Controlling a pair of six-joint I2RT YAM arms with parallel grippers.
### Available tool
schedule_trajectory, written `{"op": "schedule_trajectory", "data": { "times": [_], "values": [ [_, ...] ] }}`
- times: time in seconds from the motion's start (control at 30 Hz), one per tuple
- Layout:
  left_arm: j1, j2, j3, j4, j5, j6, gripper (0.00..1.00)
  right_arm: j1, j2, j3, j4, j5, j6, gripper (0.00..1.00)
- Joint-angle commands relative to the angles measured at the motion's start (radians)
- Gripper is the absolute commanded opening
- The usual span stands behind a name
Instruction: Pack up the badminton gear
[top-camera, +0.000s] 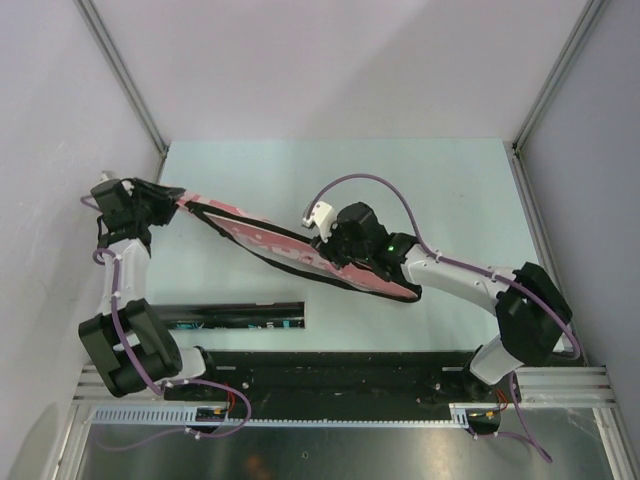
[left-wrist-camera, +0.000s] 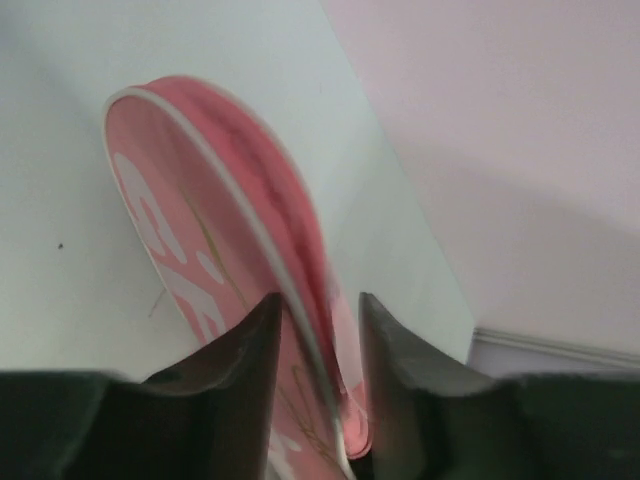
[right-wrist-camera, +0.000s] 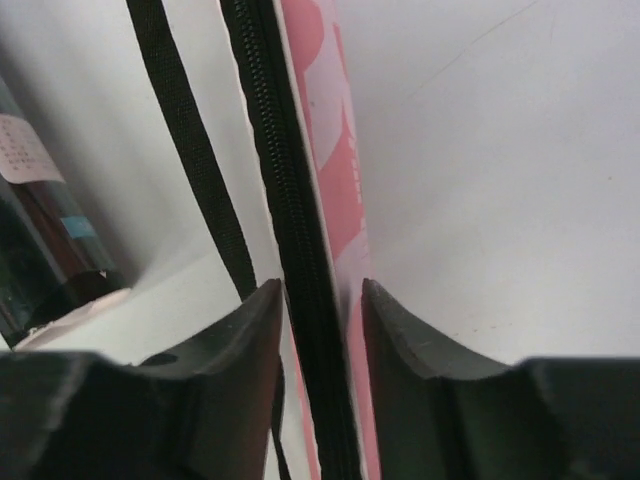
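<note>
**A:** Which way does the pink bag (top-camera: 262, 238) lie?

**B:** Slantwise across the table (top-camera: 430, 190). Its long axis runs from far left to near right, and it seems to stand on edge rather than lie flat.

**A:** And the arms?

**B:** The left end effector (left-wrist-camera: 320, 300) straddles the rim at the narrow far-left end. The right end effector (right-wrist-camera: 322, 288) straddles the black zipper (right-wrist-camera: 265, 150) nearer the wide end.

**A:** Clamped?

**B:** I cannot tell for either. The bag fills the gap between each pair of fingers, but nothing shows whether they press it.

**A:** The black tube (top-camera: 235, 315)?

**B:** Outside the bag, on the table, apart from it and nearer the left arm's base.

**A:** Next?

**B:** Probably a zip pull along that axis, and the right arm is already on the zipper.
</note>
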Motion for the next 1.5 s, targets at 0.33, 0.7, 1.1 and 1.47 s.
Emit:
{"op": "schedule_trajectory", "data": {
  "times": [0.33, 0.7, 1.1, 1.47],
  "values": [
    [-0.590, -0.427, -0.014, -0.040, -0.085, 0.800, 0.70, -0.091, -0.028, 0.033, -0.018, -0.213, -0.162, 0.00],
    [-1.003, -0.161, 0.101, -0.287, -0.015, 1.549, 0.75, -0.186, -0.068, 0.033, -0.082, -0.412, -0.212, 0.00],
    [-1.007, 0.015, 0.104, -0.190, -0.090, 1.609, 0.47, -0.210, -0.087, 0.033, -0.111, -0.444, -0.200, 0.00],
    [-1.030, -0.023, 0.035, -0.142, -0.053, 1.601, 0.00, -0.236, -0.119, 0.030, -0.105, -0.370, -0.061, 0.20]
  ]
}}
